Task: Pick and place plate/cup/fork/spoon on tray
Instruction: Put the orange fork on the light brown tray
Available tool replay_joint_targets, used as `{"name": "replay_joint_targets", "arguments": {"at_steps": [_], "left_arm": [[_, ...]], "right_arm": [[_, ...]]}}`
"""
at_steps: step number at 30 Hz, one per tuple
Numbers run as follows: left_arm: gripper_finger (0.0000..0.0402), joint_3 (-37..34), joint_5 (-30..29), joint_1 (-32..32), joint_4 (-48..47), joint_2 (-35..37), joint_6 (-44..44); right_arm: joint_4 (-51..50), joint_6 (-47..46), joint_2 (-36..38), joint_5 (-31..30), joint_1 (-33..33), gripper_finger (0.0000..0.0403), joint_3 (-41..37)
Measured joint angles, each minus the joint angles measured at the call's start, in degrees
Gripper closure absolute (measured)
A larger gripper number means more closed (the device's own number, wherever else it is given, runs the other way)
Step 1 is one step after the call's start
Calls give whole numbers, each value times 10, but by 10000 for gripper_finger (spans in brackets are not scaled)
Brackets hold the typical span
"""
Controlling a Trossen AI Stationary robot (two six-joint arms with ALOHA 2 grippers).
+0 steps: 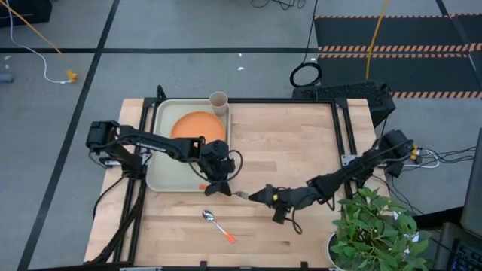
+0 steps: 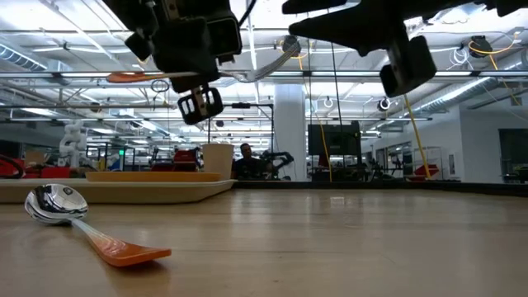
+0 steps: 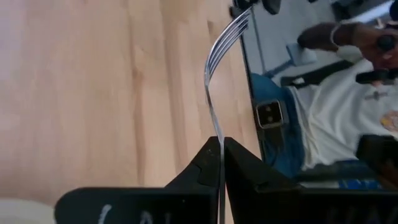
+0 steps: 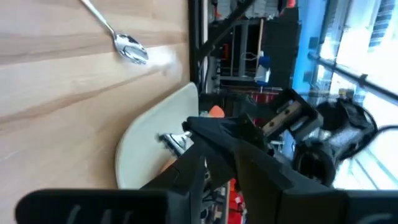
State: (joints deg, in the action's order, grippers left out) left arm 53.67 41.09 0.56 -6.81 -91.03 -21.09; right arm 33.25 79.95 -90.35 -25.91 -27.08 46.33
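— Holding anything, that left gripper (image 1: 218,186)?
— Yes, its fingers are pinched tight on the fork (image 3: 221,56), lifted clear of the table (image 1: 286,150), tines reaching toward the right gripper (image 1: 260,195).
— And the right one?
— Just beside it at the tines; I cannot tell whether it grips.
— The rest?
— The tray (image 1: 162,177) lies just behind the left gripper with the plate (image 1: 197,124) on it and the cup (image 1: 218,102) at its far corner; the spoon (image 1: 216,224) lies on the table in front.
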Motion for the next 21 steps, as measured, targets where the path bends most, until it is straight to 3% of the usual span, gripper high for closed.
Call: {"name": "replay_joint_targets", "arguments": {"at_steps": [21], "left_arm": [[390, 0, 99, 35, -50, -7, 32]], "right_arm": [[-56, 6, -25, 5, -8, 318, 31]]}}
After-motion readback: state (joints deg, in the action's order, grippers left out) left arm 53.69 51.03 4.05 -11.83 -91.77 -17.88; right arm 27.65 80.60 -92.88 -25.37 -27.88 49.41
